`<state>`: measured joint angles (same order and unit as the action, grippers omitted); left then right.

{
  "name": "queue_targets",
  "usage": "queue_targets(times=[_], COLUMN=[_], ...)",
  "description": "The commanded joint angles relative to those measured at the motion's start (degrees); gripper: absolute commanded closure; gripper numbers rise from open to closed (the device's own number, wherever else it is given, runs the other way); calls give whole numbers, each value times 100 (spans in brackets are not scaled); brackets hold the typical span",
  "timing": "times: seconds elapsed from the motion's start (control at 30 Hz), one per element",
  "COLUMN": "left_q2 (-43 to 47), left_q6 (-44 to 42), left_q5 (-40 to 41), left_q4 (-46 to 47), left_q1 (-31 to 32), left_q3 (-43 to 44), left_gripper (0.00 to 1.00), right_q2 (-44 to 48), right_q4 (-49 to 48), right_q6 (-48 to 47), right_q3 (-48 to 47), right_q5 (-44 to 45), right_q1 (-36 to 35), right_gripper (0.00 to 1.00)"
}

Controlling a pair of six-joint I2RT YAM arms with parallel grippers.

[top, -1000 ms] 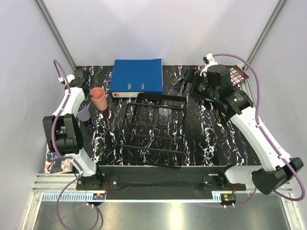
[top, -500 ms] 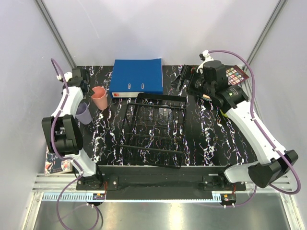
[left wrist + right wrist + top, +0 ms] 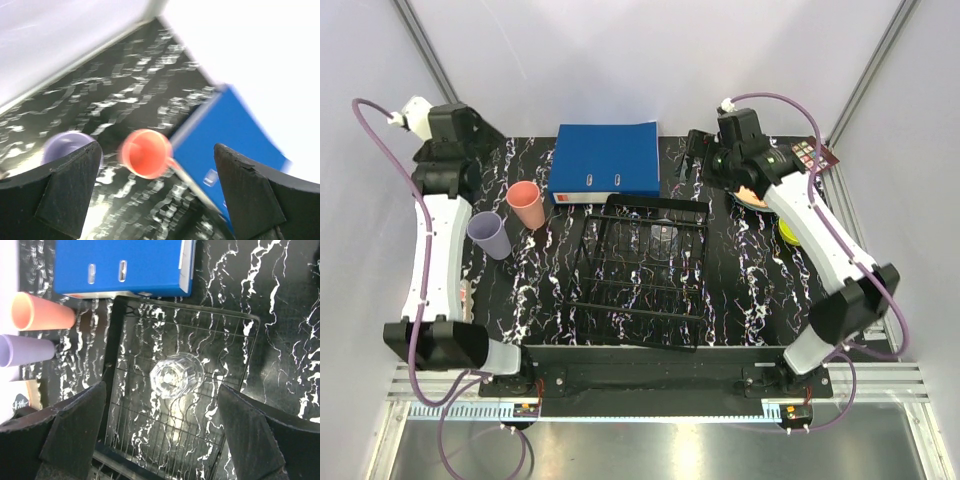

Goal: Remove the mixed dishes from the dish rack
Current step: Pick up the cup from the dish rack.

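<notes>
The clear glass [image 3: 177, 376] stands on end mid dish rack [image 3: 655, 203], nearer the empty, wide-spread right gripper [image 3: 161, 387] by the rack's far-right corner than the likewise spread left gripper [image 3: 156, 160].

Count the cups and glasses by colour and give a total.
Lilac cup: 1
Salmon-pink cup: 1
Clear glass: 1
Total: 3
</notes>
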<state>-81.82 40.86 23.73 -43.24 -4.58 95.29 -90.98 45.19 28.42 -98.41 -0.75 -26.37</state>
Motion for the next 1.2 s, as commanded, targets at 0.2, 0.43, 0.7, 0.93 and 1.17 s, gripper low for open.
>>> queue_targets(times=[0.2,0.43,0.7,0.93,1.17], left_q2=[737,1107,1467,1590,1546], left_q6=[290,238,220,256,308], left_q5=[-562,-808,-799,-817,-826], left_q4=[394,519,510,510,510], left_q1=[1626,1899,2058,2084,2084], left_q3=[-763,-1126,-1495,-1733,-1864], left_gripper=[1,1,1,1,1], right_q2=[-1299,-1405,-1221,-1097,-1290], right_q4=[1291,1239,474,-388,-643], right_q6=[-259,-399,-557,-505,-592], right_q3=[-1760,-1103,469,955,885], right_q5=[-987,-1726,-1902,-2034,-2271], right_q1=[141,264,264,255,133], right_gripper=[0,0,0,1,1])
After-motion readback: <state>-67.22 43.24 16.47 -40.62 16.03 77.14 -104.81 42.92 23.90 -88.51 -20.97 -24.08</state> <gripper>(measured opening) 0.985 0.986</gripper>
